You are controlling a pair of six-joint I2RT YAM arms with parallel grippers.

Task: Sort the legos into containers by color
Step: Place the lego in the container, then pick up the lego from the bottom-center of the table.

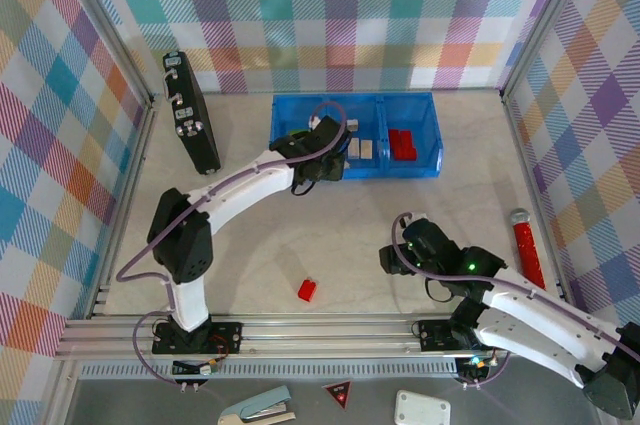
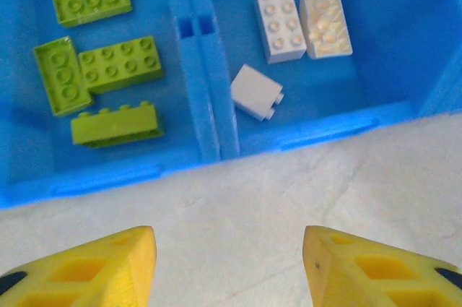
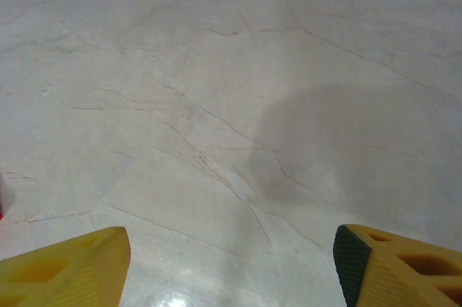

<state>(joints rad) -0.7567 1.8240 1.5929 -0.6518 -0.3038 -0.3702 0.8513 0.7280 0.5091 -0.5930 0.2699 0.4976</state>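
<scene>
left claw (image 2: 227, 256) and right claw (image 3: 231, 256) gape empty; black device (image 1: 191, 111) stands left of the blue tray (image 1: 436, 140).

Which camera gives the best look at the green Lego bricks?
The left wrist view: four lime green bricks lie plainly in the left compartment of the blue tray. In the top view the left arm blocks much of that compartment, so I can't make them out. The right wrist camera faces the table.

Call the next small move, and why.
Probably slide the right gripper toward the red brick on the table. It looks like the only brick outside the blue tray, both grippers are open and empty, and the right gripper sits nearer than the left gripper.
</scene>
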